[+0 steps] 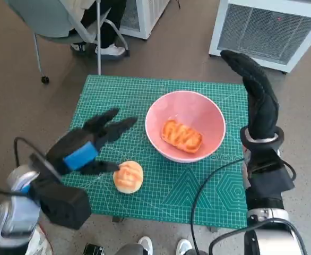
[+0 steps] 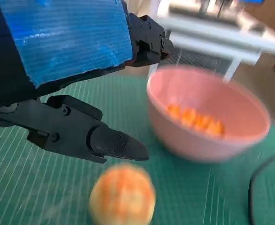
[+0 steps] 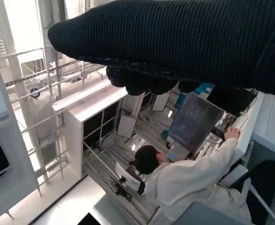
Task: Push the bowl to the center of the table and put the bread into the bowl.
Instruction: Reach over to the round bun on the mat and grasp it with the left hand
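Bowl centred, one bread roll left to grasp

On the green gridded surface (image 1: pixel 198 196) our pink plastic bowl (image 1: pixel 208 114) holds one orange bread piece (image 1: pixel 182 136); the round golden bread roll (image 1: pixel 128 177) lies at its seven o'clock. Our left hand (image 1: pixel 89 146) hovers empty, fingers spread, and should next close on it; our right hand (image 1: pixel 259 95) is raised, grip unclear.

Pink bowl (image 1: pixel 185 125) with orange-striped bread (image 1: pixel 182 135) inside, golden-orange round bread (image 1: pixel 128 177) on green white-gridded surface (image 1: pixel 118 95), left robot hand (image 1: pixel 89 146) black with blue tape, right robot hand (image 1: pixel 257 95) black knit.
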You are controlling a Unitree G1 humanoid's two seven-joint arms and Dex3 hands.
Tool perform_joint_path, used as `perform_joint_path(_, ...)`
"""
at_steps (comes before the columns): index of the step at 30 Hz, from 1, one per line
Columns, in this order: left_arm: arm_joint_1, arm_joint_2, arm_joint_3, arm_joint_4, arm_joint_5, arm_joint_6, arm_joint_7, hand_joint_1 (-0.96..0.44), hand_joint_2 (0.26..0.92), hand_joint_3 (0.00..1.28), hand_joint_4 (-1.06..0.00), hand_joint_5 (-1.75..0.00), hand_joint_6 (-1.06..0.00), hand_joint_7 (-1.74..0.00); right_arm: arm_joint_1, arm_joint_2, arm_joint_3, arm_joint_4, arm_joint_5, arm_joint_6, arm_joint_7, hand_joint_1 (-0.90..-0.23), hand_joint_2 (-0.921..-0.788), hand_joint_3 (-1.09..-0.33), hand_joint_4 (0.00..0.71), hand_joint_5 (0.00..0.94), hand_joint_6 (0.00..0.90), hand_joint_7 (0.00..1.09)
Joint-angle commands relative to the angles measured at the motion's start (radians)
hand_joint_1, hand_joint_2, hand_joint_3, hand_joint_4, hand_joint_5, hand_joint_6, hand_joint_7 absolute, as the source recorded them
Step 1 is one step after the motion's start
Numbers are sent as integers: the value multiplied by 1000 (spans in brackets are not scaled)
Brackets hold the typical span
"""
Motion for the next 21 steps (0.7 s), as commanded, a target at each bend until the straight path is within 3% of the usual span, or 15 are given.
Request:
perform_joint_path(1, 49, 18, -12, -28, -3, 38, -31, -359, 894, 1, -170, -13, -311, -32, 19, 2, 3, 6, 16, 10, 14, -570, -921, -785, 345, 1, 160, 369)
perform_joint_path(21, 13, -6, -197, 109, 64, 135, -88, -351, 892, 1, -137, 0, -289, -2, 19, -5, 8, 7, 48, 15, 58, -578, -921, -780, 350, 2, 159, 367)
